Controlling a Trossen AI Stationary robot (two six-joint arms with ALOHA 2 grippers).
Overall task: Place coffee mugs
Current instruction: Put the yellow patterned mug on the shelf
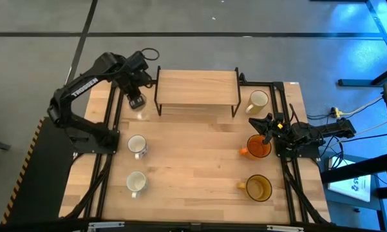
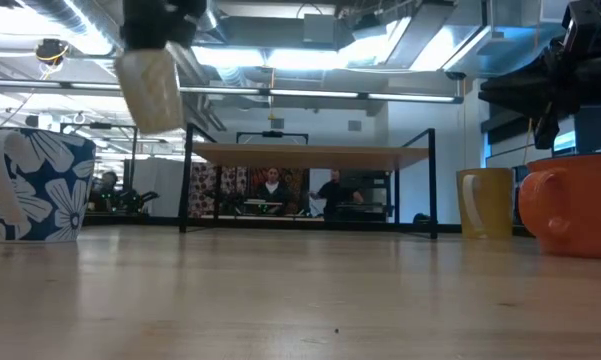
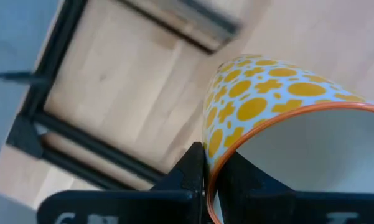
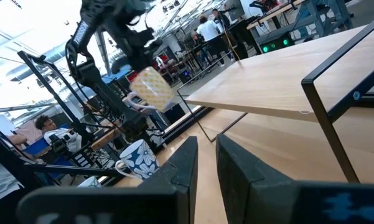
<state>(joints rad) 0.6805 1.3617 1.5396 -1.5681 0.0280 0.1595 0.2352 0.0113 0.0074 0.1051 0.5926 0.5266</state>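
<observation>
from my remote station: my left gripper (image 1: 137, 100) holds a yellow-patterned mug (image 3: 280, 118) in the air by its rim, one finger inside and one outside, clamped on the orange-edged lip. in the low view that mug (image 2: 150, 90) hangs clear above the wooden table (image 1: 193, 167), beside the left end of the black-framed wooden shelf (image 1: 196, 87) at the table's far side.

my right gripper (image 1: 268, 127) sits at the table's right edge, over the far rim of the orange mug (image 1: 258, 147); its fingers (image 4: 187, 171) are nearly together with only a slim gap, nothing between them.

a cream mug (image 1: 258, 100) stands just right of the shelf, and a translucent amber mug (image 1: 257, 187) stands nearer the front on the right. on the left side i see two white mugs, the flower-printed mug (image 2: 35, 185) and, in front of it, a plain white mug (image 1: 136, 183).

people (image 2: 272, 185) are visible in the room beyond.
</observation>
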